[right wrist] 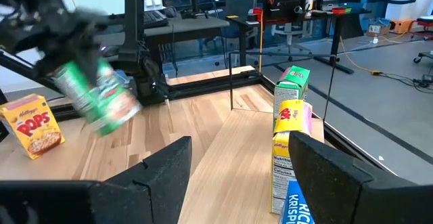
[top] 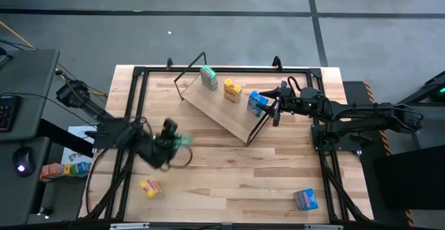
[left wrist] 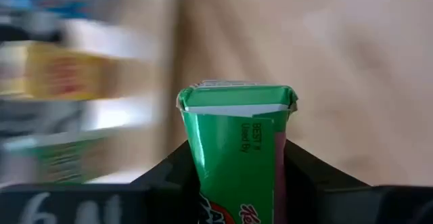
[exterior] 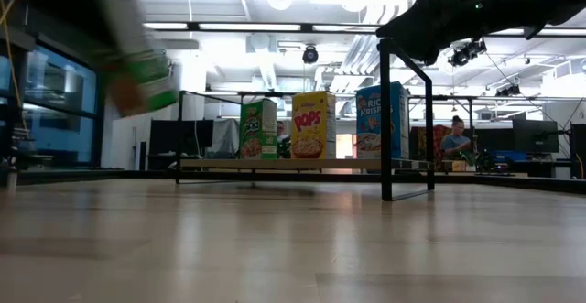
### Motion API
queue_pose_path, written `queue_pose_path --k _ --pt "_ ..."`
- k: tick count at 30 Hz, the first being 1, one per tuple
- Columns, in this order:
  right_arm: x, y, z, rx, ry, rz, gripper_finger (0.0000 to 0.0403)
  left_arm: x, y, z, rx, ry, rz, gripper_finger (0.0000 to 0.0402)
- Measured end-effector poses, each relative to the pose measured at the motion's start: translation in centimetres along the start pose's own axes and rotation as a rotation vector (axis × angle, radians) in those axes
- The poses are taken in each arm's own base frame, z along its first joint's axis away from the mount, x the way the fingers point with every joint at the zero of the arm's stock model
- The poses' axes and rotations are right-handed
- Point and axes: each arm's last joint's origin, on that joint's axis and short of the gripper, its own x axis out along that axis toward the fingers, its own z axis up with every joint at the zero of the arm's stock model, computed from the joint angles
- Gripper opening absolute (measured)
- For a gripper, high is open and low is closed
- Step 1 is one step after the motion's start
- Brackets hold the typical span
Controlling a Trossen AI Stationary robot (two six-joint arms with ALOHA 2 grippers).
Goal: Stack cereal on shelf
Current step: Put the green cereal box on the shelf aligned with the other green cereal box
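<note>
The shelf (top: pixel 224 110) is a level wooden board, set at an angle to the table's edges, on black wire legs at the table's far middle. A green (top: pixel 208 77), a yellow (top: pixel 232 89) and a blue cereal box (top: pixel 257 103) stand on it in a row. My left gripper (top: pixel 172 138) is at the table's left, shut on another green cereal box (left wrist: pixel 237 149), which is blurred and up in the air in the low view (exterior: pixel 137 60). My right gripper (top: pixel 275 110) stands open at the shelf's right end, to the right of the blue box (right wrist: pixel 298 207), and touches nothing. My left gripper pinches the green box between its two fingers (left wrist: pixel 301 173), one on each of two opposite sides, below the box's closed top flap (left wrist: pixel 237 97). The flap end sticks out beyond the fingers. The box is lifted clear of the table and tilted.
A yellow box (top: pixel 150 187) lies on the table near the front left and a blue one (top: pixel 306 199) near the front right. Black frame rails (top: pixel 132 119) run along the table's sides. More small boxes (top: pixel 59 169) sit off the table to the left.
</note>
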Motion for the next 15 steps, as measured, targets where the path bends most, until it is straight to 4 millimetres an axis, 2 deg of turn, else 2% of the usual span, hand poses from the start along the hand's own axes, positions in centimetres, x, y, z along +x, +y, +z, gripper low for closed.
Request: queue_pose_path --k 3,7,10,13,15 --pt "0.0 0.0 0.0 0.0 0.0 0.0 0.024 1.1 3.0 -0.2 0.062 0.058 0.094 0.0128" --pt "0.0 0.0 0.0 0.0 0.0 0.0 0.024 3.5 8.0 -1.6 0.041 0.066 0.042 0.0131" --pt "0.0 0.0 0.0 -0.002 0.0 0.0 0.024 4.9 12.1 -3.6 -0.031 0.004 0.008 0.0132" --pt "0.0 0.0 0.0 -0.003 0.0 0.0 0.024 5.0 15.9 -5.8 -0.104 -0.038 0.066 0.0132" --pt "0.0 0.0 0.0 -0.004 0.0 0.0 0.024 4.8 17.7 -7.2 -0.163 -0.082 0.07 0.0132"
